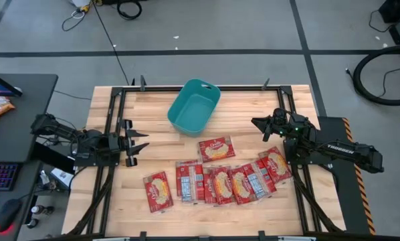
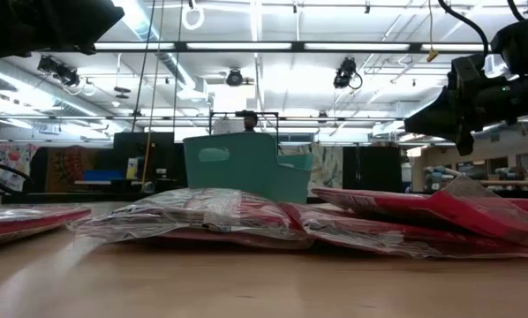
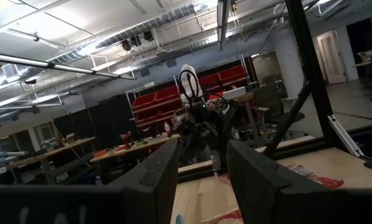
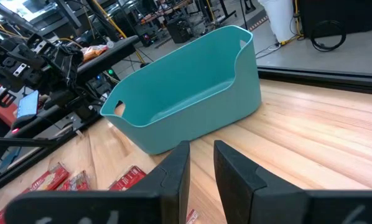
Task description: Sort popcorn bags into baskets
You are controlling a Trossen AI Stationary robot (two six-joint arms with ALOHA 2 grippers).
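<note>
the popcorn bags [image 1: 217,179] lie flat in a row on the worktop [image 1: 153,107], unsorted, near the empty teal basket [image 1: 194,106] behind them. left hand [image 1: 138,142] and right hand [image 1: 260,125] hover apart-fingered, holding nothing, seemingly poised to start.

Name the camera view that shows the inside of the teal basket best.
The right wrist view: it looks down into the teal basket, showing its bare floor and handle cutouts. The high view shows the inside too, but smaller. The low view shows only an outer wall. The left wrist view doesn't show it.
</note>
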